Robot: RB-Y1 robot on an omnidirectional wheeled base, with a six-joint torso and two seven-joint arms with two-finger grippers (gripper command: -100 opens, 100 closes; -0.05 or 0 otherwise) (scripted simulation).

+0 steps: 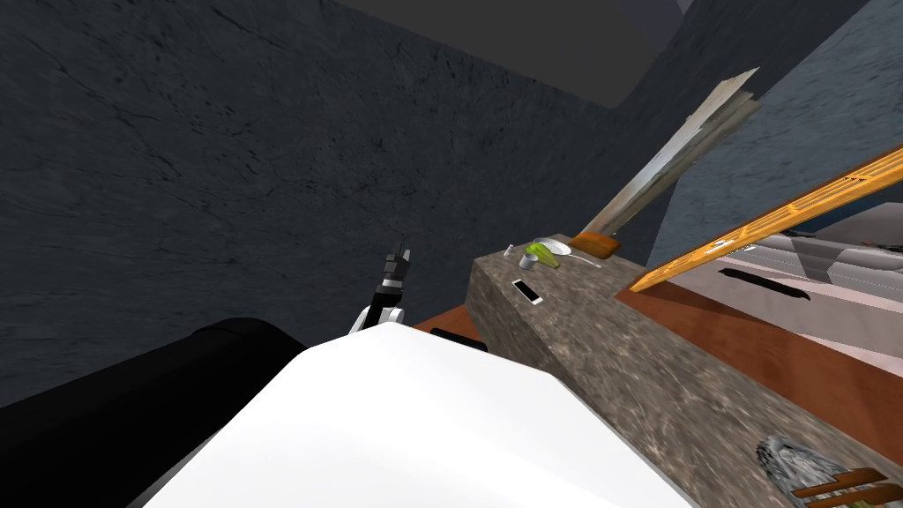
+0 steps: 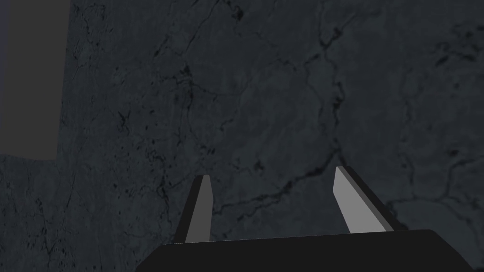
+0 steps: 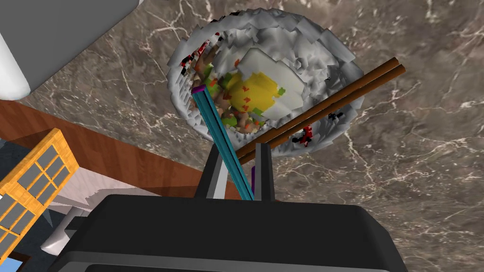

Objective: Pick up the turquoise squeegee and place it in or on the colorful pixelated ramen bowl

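My right gripper point(image 3: 238, 158) is shut on the turquoise squeegee point(image 3: 215, 125), a thin strip with a purple tip that rises from between the fingers. The tip reaches over the near rim of the ramen bowl point(image 3: 326, 47), a blocky grey-white bowl with yellow, white and green filling. Two brown chopsticks point(image 3: 331, 101) lie across it. The bowl stands on a brown marbled counter point(image 3: 416, 156), and in the head view the bowl point(image 1: 794, 463) sits at the counter's point(image 1: 617, 353) near end. My left gripper point(image 1: 399, 257) is raised left of the counter; its fingers stand open point(image 2: 272, 172) and hold nothing.
At the counter's far end lie a white phone point(image 1: 527, 290), a green object point(image 1: 547, 257), a small cup point(image 1: 526, 262) and a white plate point(image 1: 557, 246). An orange-framed lattice point(image 1: 776, 220) slants beyond the counter's red-brown edge. A black rounded shape point(image 1: 132, 397) lies at my left.
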